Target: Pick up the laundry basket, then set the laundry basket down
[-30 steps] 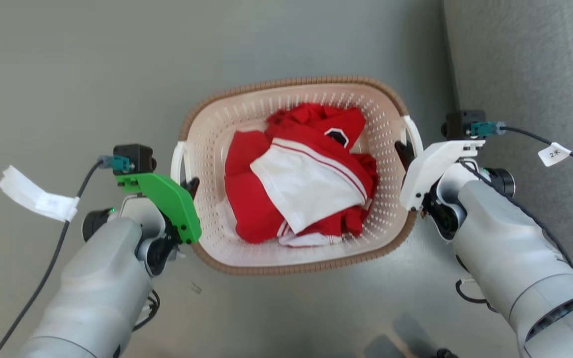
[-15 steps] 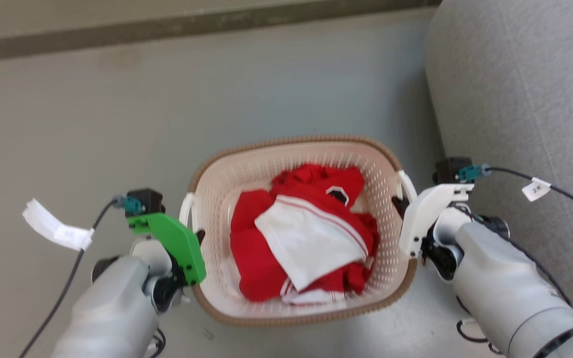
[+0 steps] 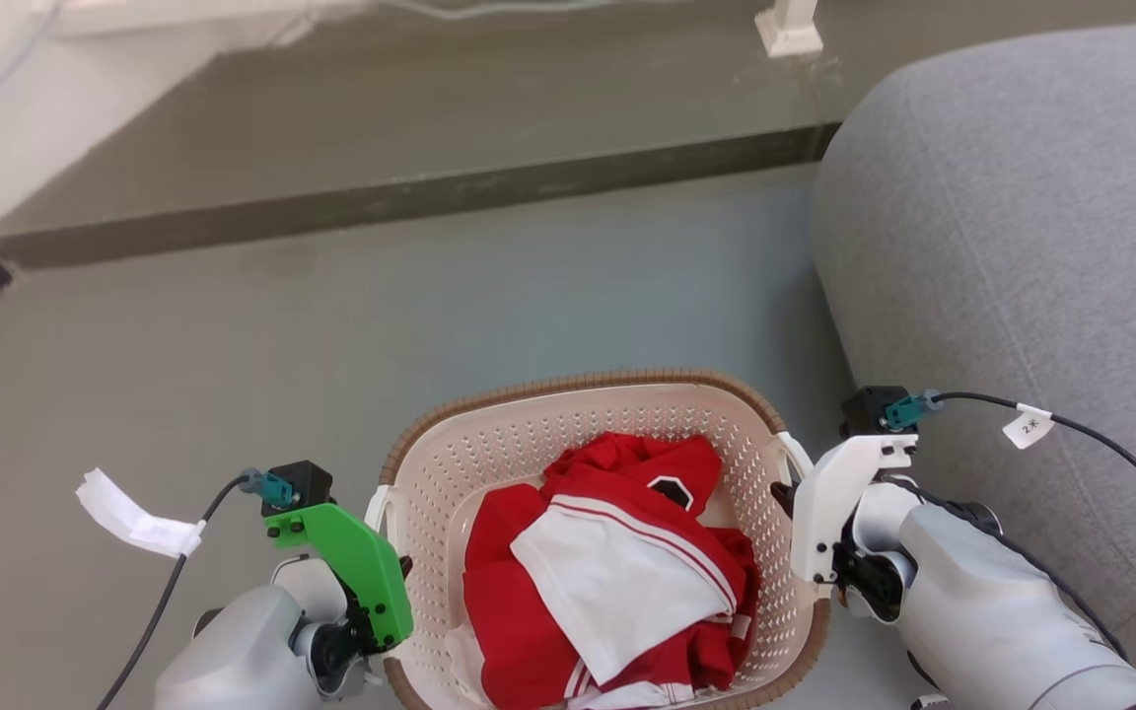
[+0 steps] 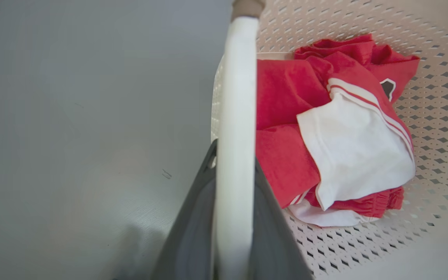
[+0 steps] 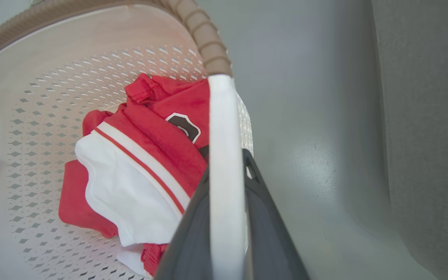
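The laundry basket [image 3: 489, 449], cream and perforated with a brown woven-look rim, holds crumpled red and white clothes [image 3: 617, 567]. My left gripper [image 3: 396, 570], under its green cover, is shut on the basket's left white handle [image 4: 235, 97]. In the left wrist view the left gripper [image 4: 233, 155] has a dark finger on each side of that bar. My right gripper [image 3: 781, 493], under its white cover, is shut on the right white handle [image 5: 224, 128]. The right gripper [image 5: 228, 165] clamps the bar the same way. Grey floor shows beyond the basket's sides.
A grey sofa [image 3: 1022, 247] rises close on the right, next to my right arm. A low dark step [image 3: 381, 197] crosses the far floor, with a white furniture foot [image 3: 787, 30] on it. Open grey floor [image 3: 331, 335] lies ahead of the basket.
The head camera has swung upward, so the basket and both grippers sit lower in the picture and the step has come into view. Both grips on the handles are unchanged.
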Available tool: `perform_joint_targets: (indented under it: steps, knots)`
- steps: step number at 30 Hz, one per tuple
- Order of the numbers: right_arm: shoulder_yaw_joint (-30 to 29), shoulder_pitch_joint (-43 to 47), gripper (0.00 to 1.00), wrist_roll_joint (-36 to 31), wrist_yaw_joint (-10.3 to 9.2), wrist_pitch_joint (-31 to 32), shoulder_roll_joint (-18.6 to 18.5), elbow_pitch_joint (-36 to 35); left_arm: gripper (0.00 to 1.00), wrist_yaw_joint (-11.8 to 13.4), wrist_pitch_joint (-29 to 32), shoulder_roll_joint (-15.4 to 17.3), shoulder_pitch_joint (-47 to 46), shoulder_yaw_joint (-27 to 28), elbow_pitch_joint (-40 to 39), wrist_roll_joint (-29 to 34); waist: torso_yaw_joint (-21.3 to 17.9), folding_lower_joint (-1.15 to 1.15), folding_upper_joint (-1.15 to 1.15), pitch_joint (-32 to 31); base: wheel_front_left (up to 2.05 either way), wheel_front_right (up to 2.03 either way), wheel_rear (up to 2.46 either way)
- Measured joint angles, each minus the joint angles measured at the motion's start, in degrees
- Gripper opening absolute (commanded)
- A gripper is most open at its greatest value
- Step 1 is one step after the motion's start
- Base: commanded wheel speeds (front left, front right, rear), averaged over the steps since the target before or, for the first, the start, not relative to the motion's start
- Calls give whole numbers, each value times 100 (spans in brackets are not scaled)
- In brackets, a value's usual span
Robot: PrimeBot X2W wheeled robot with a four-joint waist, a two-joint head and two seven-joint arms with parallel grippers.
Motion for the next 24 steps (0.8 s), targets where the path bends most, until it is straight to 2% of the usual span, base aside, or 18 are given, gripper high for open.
perform_joint_targets:
  steps: [7, 24]
  knots:
    - [91, 0, 0, 131, -2, 154, -23, -51, 0, 0, 78, -7, 2, 7, 48, -54, -32, 0, 0, -223, 0, 0, 0]
    - [238, 0, 0, 242, -8, 348, -30, -63, 0, -1, 261, -37, 2, -23, 189, -132, -25, 0, 0, -287, 0, 0, 0]
